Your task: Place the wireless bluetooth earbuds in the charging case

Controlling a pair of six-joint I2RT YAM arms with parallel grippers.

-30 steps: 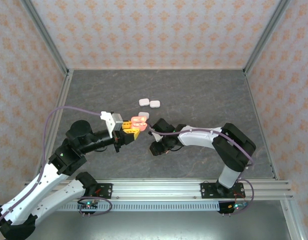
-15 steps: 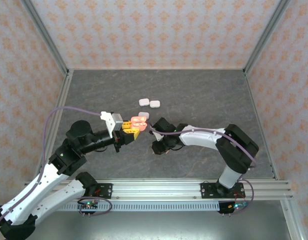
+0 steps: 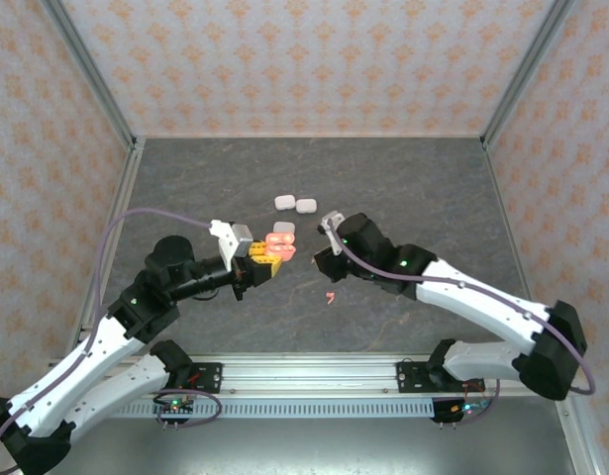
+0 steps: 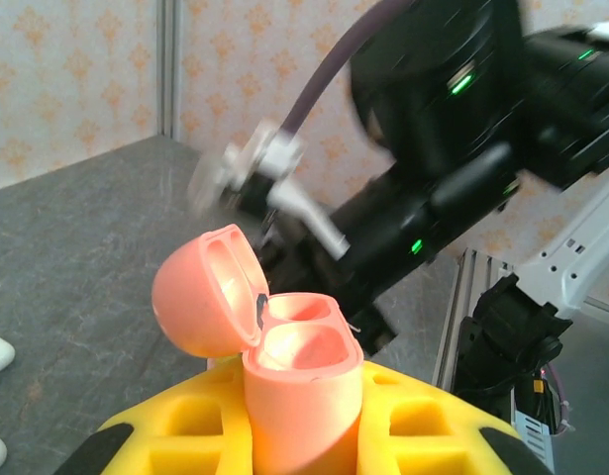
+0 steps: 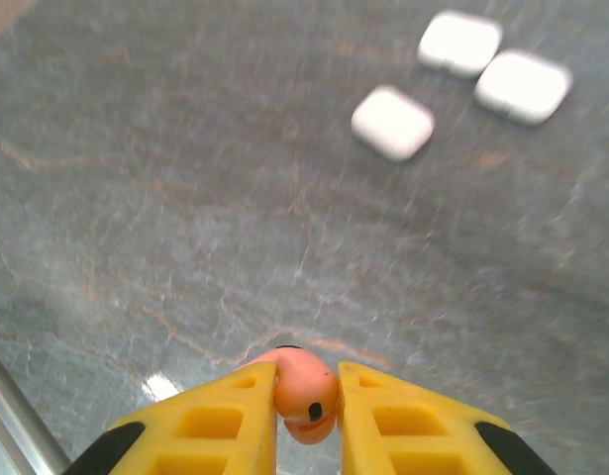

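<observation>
Lifting clear of the table (image 3: pixel 413 188), the right arm now carries its load higher and farther from the near edge than a second ago, when it sat low by the near-centre of the surface.

- Right gripper (image 5: pixel 306 381): the jaws have drawn together in the last second and are clamped on one coral-pink earbud (image 5: pixel 305 393), which sits pinched between the yellow fingertips with a small dark spot facing the wrist camera.
- Second coral-pink earbud (image 3: pixel 331 296): lies loose on the table, near-centre, just on the near side of the raised right gripper (image 3: pixel 320 261) and apart from it.
- Left gripper (image 4: pixel 304 440): clamped on the body of the coral-pink charging case (image 4: pixel 289 371), which it holds upright. The lid (image 4: pixel 200 297) is hinged open to the left and both wells look vacant.
- Three white closed cases (image 5: pixel 392 123) (image 5: pixel 459 43) (image 5: pixel 523 85): rest on the table beyond, two side by side at the far end and one nearer the pink case.

Reading for the task: the pick appears done for the first earbud; the carry to the open case, just left of the right gripper, appears to be the step in hand. Neither earbud is seated yet.

Writing and brands: none legible on case, earbuds or fingers; green indicator lights glow on the right arm, seen from the left wrist.
</observation>
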